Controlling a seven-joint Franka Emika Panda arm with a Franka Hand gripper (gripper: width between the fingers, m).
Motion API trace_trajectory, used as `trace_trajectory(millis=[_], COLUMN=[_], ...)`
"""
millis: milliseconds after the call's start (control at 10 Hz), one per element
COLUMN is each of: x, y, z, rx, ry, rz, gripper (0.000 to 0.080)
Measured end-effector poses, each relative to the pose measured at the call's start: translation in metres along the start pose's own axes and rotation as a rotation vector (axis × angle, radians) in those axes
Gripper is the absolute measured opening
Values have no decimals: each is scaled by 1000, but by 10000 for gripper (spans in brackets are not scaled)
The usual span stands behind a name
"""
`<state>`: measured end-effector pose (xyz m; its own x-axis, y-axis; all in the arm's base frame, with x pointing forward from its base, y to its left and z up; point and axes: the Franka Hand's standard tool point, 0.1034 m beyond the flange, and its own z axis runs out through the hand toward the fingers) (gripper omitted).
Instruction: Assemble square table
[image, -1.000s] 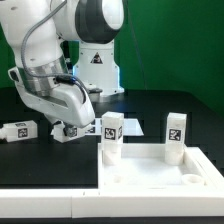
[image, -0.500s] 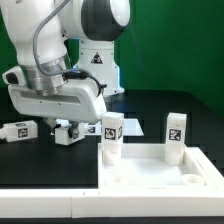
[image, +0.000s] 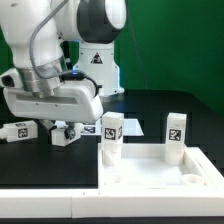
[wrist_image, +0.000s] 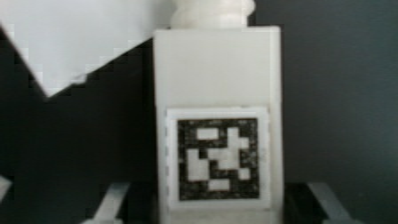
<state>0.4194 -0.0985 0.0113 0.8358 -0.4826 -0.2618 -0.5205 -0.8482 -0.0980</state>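
The arm (image: 60, 40) came down from the upper left of the exterior frame, its white links folded over so that the broad wrist block sat level and low above the black table (image: 150, 108). The gripper (image: 62, 127) pointed down at left of centre, straddling a leg (image: 64, 136) that lay on its side on the table.

In the wrist view that same leg (wrist_image: 217, 90) filled the middle of the picture, its black-and-white tag (wrist_image: 221, 160) facing the camera and a round peg (wrist_image: 217, 10) showing at one end. The fingers (wrist_image: 116, 205) stood one on each side of it, closed on the leg's flanks (so the jaws were stopped by the leg and gripped it).

A second leg (image: 18, 130) lay flat at the left edge of the exterior frame, near the first but apart from it. The square top (image: 150, 175) sat in the lower right, rim up, with a round socket (image: 192, 181) visible near its right front corner. Two more legs stood upright at its far corners: one (image: 112, 135) at frame centre, just beside the gripper's leg, the other (image: 175, 137) toward the right. Behind the arm, at upper centre, was the white robot base (image: 97, 62) with its triangle sticker.
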Motion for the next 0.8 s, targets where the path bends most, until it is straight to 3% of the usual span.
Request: trace_trajectory(millis=[200, 300, 400, 500, 800], x=[0, 0, -1, -1, 17], y=[-1, -1, -1, -2, -7], z=[1, 1, 0, -7, -48], rx=[-2, -2, 2, 20, 71], ry=[2, 2, -11, -66, -214], rz=[0, 0, 0, 1, -1], gripper=[289, 532, 532, 616, 649])
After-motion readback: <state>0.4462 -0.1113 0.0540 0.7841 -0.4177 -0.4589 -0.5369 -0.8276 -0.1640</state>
